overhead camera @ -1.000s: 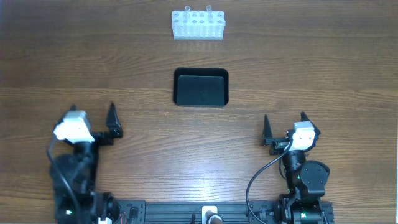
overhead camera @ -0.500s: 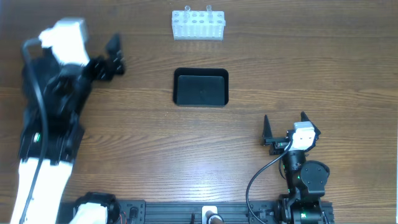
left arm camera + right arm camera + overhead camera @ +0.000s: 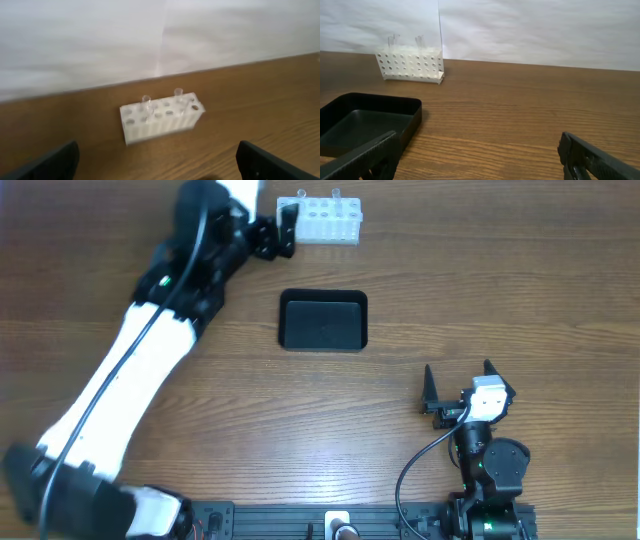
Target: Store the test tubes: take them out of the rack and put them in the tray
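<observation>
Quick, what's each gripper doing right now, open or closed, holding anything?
Left gripper: open, holding nothing, facing the rack.
Right gripper: open, holding nothing.

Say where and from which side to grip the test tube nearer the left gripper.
Probably its clear top end, above the white rack, with the left gripper coming down from above. The test tube stands upright, its lower part sunk in the rack, leaving only the top free.

white rack (image 3: pixel 320 220), black tray (image 3: pixel 323 320), brown woodgrain table (image 3: pixel 250 420)
</observation>
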### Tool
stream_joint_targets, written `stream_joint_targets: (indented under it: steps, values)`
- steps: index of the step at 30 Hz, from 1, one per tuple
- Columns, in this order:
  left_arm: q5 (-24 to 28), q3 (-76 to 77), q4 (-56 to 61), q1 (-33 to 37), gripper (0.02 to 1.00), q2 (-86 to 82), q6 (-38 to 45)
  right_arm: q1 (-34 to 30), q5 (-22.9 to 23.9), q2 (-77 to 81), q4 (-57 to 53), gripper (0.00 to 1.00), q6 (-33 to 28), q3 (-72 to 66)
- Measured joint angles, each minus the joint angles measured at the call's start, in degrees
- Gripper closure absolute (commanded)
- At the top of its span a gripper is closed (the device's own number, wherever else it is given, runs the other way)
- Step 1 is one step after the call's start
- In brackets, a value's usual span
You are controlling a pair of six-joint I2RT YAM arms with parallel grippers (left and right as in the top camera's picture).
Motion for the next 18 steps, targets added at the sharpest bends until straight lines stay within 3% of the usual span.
stream_joint_targets:
  steps: [10,18]
  values:
    - [-2.7,21.2,-7.5,-0.2,0.02,21.9,-4.3,0.0,0.0,0.0,0.0,0.009,0.0,0.0]
    - [-2.7,25.7,-9.0,-0.2,0.02,30.1,-6.1,0.0,0.0,0.0,0.0,0.007,0.0,0.0]
